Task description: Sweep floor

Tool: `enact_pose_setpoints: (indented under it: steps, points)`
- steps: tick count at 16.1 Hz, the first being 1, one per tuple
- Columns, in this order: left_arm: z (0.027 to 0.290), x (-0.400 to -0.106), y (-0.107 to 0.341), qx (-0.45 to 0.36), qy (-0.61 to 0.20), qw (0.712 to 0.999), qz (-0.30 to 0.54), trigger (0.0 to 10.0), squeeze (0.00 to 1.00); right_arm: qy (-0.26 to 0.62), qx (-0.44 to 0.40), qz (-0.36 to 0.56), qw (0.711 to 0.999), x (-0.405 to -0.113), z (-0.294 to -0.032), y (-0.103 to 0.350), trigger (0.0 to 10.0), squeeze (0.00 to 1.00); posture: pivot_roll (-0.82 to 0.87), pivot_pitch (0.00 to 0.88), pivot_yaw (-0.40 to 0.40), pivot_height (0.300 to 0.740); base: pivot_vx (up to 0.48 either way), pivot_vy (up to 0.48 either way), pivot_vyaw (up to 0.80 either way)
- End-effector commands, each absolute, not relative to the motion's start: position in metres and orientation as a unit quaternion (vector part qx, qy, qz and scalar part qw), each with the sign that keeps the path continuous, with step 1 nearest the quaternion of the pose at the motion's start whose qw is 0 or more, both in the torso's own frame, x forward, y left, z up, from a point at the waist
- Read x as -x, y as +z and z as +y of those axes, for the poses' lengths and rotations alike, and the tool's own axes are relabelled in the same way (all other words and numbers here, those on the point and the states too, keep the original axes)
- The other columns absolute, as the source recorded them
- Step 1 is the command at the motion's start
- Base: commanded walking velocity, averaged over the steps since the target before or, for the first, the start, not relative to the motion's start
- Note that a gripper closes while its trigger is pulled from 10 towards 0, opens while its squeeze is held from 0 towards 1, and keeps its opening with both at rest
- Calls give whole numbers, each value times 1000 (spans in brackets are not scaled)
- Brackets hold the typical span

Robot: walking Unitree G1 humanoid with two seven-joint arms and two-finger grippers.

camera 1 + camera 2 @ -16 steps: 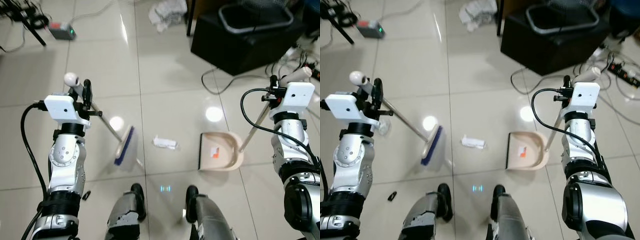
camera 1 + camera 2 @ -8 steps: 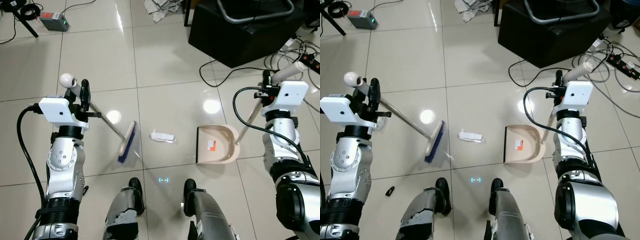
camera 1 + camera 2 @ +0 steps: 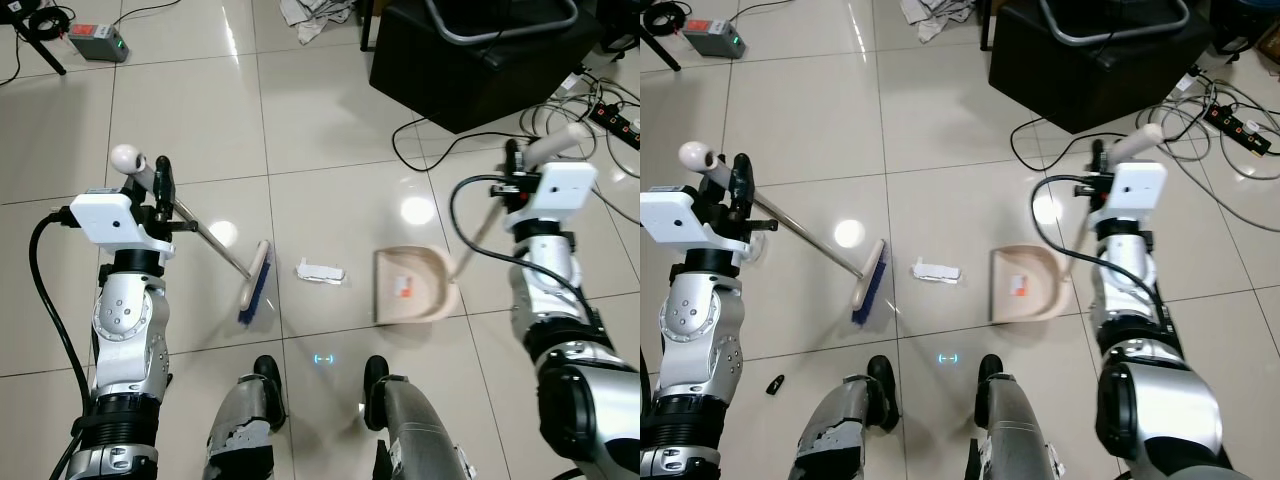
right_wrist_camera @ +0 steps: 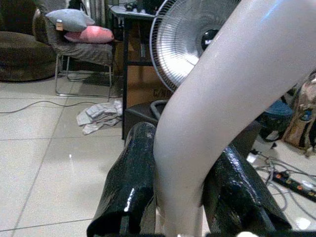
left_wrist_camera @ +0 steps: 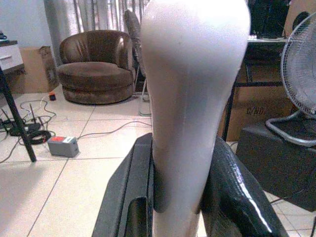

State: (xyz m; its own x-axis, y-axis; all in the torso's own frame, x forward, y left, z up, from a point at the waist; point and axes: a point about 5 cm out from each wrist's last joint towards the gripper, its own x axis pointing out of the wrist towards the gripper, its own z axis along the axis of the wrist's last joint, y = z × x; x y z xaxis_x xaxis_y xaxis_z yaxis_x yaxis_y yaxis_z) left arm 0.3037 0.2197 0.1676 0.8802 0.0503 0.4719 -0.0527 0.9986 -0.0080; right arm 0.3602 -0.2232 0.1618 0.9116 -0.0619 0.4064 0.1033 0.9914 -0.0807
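The left hand is clamped on the white handle of the broom; its blue bristles rest on the tiled floor. Just right of the broom head lies a crumpled white paper scrap, then the beige dustpan. The right hand grips the dustpan's handle, whose shaft is blurred. Beyond stand a black box-like stool, partly cut off, and tangled cables.

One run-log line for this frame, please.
left gripper: shut on broom | right gripper: shut on dustpan | paper scrap between them, unswept
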Motion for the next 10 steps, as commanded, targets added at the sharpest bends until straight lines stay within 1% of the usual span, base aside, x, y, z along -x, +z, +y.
enact_pose_setpoints:
  steps: [1, 4, 5, 10]
  points:
    - [224, -300, 163, -1, 37, 970, -239, 10000, 0, -42, 29, -187, 981, -359, -220, 151, 10000, 0, 115, 385, 5, 740, 0, 0, 0]
    - [224, -301, 164, -3, 39, 970, -242, 10000, 0, -36, 25, -187, 981, -359, -216, 150, 10000, 0, 110, 365, -7, 740, 0, 0, 0]
    - [224, -301, 164, -4, 41, 969, -243, 10000, 0, -32, 26, -182, 982, -358, -214, 147, 10000, 0, 108, 350, -24, 740, 0, 0, 0]
    - [229, -296, 162, -5, 65, 966, -249, 10000, 0, -17, 26, -171, 985, -360, -208, 146, 10000, 0, 111, 348, -68, 740, 0, 0, 0]
